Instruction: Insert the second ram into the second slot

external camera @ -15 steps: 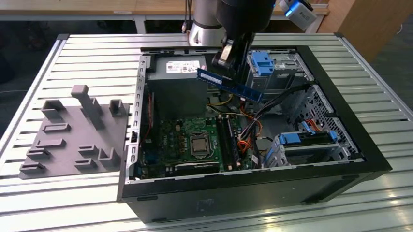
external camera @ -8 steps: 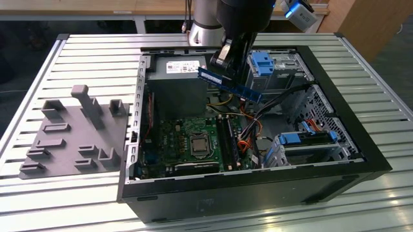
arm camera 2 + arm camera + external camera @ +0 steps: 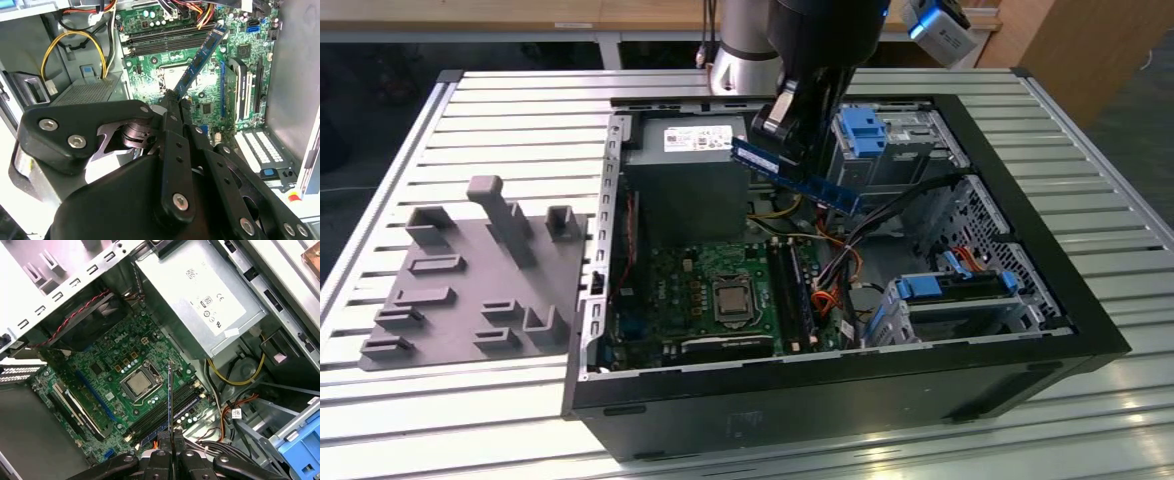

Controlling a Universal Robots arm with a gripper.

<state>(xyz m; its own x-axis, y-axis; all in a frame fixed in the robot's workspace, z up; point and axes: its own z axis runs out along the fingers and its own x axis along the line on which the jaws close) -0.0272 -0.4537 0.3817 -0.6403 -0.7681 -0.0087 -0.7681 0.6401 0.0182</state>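
Ram (image 3: 834, 190), one stick, is clamped in the pincer (image 3: 778, 148) in the exterior view and held tilted in the air. The single arm (image 3: 821, 40) leans down over the open case (image 3: 1041, 240).

In the second wrist view the pincer (image 3: 172, 97) grips the ram (image 3: 200, 55) near its middle, with the board (image 3: 240, 55) beneath.

In the first wrist view the ram (image 3: 170, 395) shows edge-on beyond the pincer (image 3: 172, 437), above the slots (image 3: 187, 397).
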